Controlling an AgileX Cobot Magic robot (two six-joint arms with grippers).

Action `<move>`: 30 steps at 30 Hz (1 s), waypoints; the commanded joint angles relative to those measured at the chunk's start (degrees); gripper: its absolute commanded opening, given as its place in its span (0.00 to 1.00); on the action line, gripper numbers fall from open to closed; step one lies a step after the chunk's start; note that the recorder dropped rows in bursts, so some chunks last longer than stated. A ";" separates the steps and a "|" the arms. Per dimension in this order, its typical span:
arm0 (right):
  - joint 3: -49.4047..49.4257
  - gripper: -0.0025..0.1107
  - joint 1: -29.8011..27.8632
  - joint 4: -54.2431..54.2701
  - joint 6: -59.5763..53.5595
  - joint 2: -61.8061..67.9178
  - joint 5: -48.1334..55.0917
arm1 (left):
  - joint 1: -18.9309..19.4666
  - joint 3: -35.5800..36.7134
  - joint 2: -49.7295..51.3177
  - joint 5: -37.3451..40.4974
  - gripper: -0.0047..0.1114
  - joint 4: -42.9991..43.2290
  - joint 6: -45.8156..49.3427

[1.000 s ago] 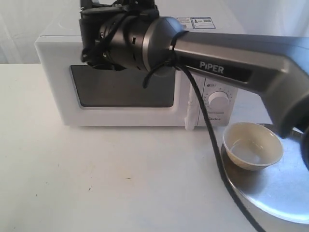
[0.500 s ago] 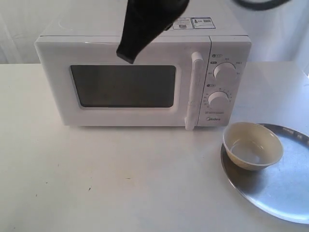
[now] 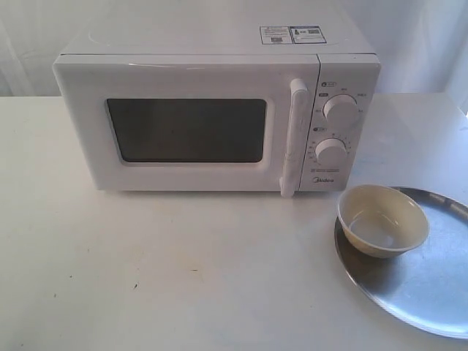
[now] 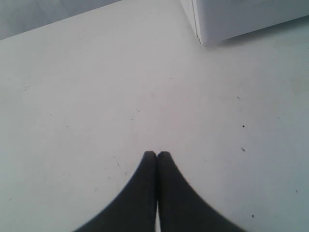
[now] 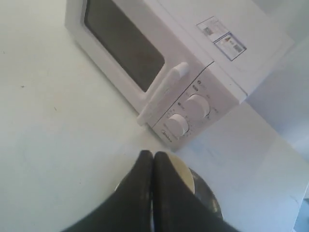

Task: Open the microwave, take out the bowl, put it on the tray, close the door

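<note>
The white microwave [image 3: 212,110] stands at the back of the table with its door [image 3: 186,131] shut and the bar handle [image 3: 294,135] upright. The cream bowl [image 3: 382,220] sits on the silver tray [image 3: 431,292] at the right front. No arm shows in the exterior view. My right gripper [image 5: 153,155] is shut and empty, high above the bowl [image 5: 183,173] and tray [image 5: 208,198], with the microwave [image 5: 183,58] beyond. My left gripper [image 4: 157,154] is shut and empty over bare table, near a microwave corner [image 4: 207,24].
A white tabletop [image 3: 168,263] spreads in front of the microwave. White curtains hang behind it. The tray runs past the right edge of the exterior view.
The right arm, which crossed in front of the microwave a second ago, has lifted up and out of the exterior view. Bowl, tray and door have not moved.
</note>
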 commanded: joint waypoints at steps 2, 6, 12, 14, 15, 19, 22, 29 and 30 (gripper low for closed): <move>0.23 0.02 -0.03 0.03 0.49 -9.59 -0.03 | -0.21 -0.24 -0.12 -0.02 0.04 -0.22 -0.31; 0.23 0.02 -0.03 -0.03 0.49 -16.96 -0.03 | -0.21 -0.24 -0.12 -0.02 0.04 -0.22 -0.31; 0.87 0.02 -12.64 -10.05 0.00 -22.90 -0.03 | -0.21 -0.24 -0.12 -0.02 0.04 -0.22 -0.31; 2.58 0.02 -17.80 -10.74 0.00 -23.73 -0.03 | -0.21 -0.24 -0.12 -0.02 0.04 -0.22 -0.31; 4.16 0.02 -20.61 -10.32 0.00 -24.30 -3.97 | -0.21 -0.24 -0.12 -0.02 0.04 -0.22 -0.31; 14.42 0.02 -30.49 -4.11 0.00 -26.35 -25.79 | -0.21 -0.24 -0.12 -0.02 0.04 -0.22 -0.31; 23.74 0.02 -36.88 3.72 2.13 -27.26 -37.54 | -0.21 -0.24 -0.12 -0.02 0.04 -0.22 -0.31; 48.72 0.02 -49.54 28.21 8.23 -29.94 -52.91 | -0.21 -0.24 -0.12 -0.02 0.04 -0.22 -0.31; 52.55 0.02 -51.94 31.61 8.23 -31.01 -56.25 | -0.21 -0.24 -0.12 -0.02 0.04 -0.22 -0.31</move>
